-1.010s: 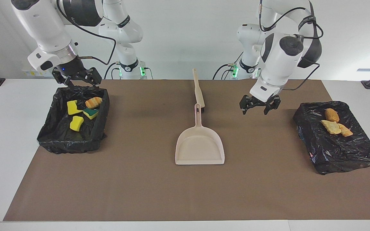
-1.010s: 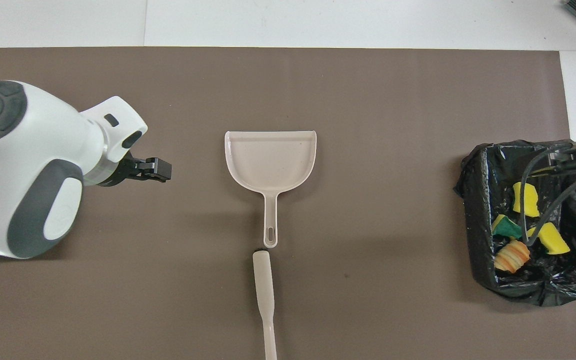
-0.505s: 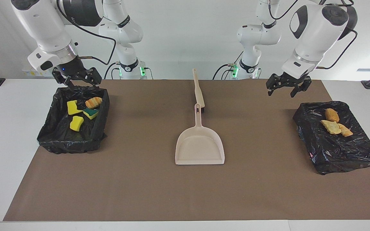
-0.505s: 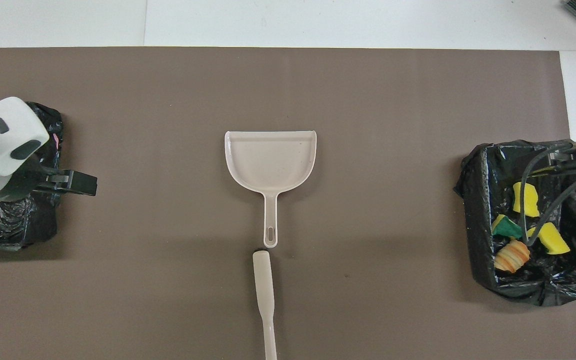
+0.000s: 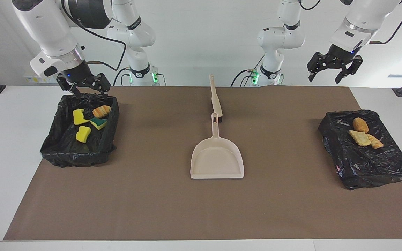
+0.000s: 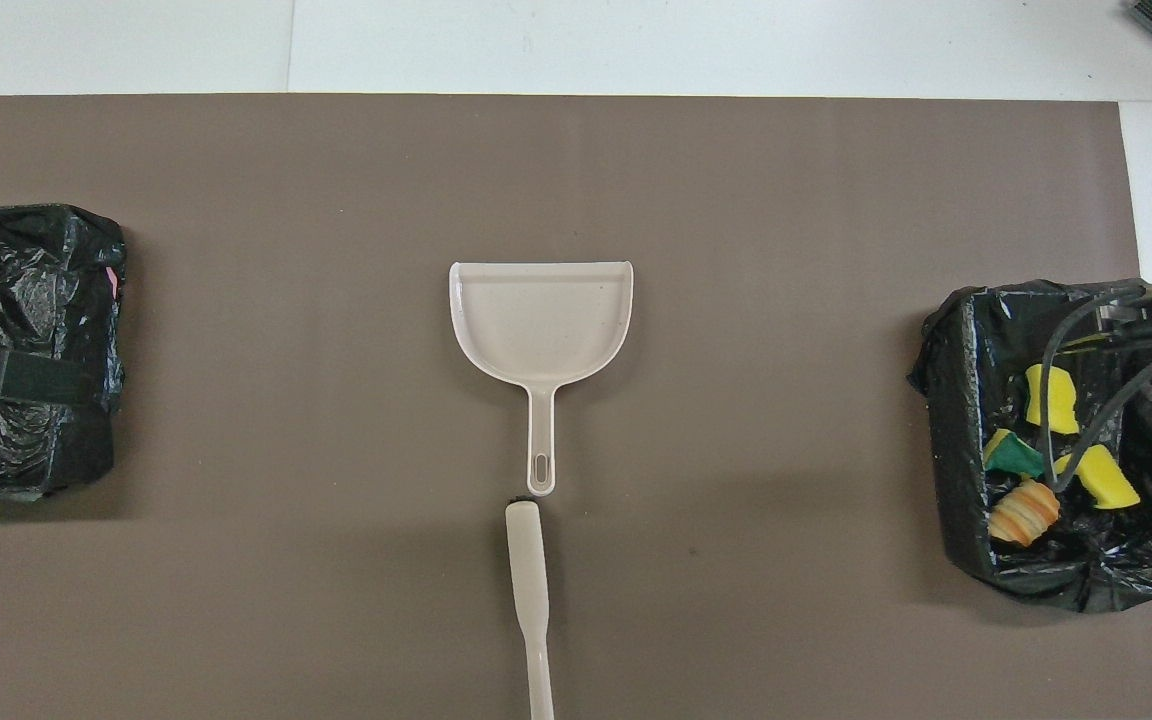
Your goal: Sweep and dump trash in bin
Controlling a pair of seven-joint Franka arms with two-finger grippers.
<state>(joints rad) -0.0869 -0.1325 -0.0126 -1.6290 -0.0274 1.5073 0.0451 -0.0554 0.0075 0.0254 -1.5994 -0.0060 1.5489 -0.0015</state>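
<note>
The trash lies in two black-bagged bins. Yellow chunks [image 5: 79,116] and an orange-striped chunk [image 5: 101,111] sit in the bin [image 5: 58,153] at the right arm's end, also seen from overhead as the bin [image 6: 956,420]. Tan chunks [image 5: 359,137] lie on the bin [image 5: 372,167] at the left arm's end. My right gripper [image 5: 89,92] hangs open high over its bin, holding nothing. High in the air, my left gripper [image 5: 323,80] is open and empty; one of its fingers [image 6: 26,377] shows over the bin [image 6: 36,260] from overhead.
A beige dustpan [image 5: 217,158] lies mid-mat, mouth away from the robots. The beige brush [image 5: 216,101] lies in line with its handle, nearer the robots. Brown mat [image 5: 152,202] covers the table. The right arm's cables [image 6: 1086,400] hang over its bin.
My left gripper has risen and swung from beside the dustpan handle out to the left arm's end of the table, staying open. The right arm has not moved.
</note>
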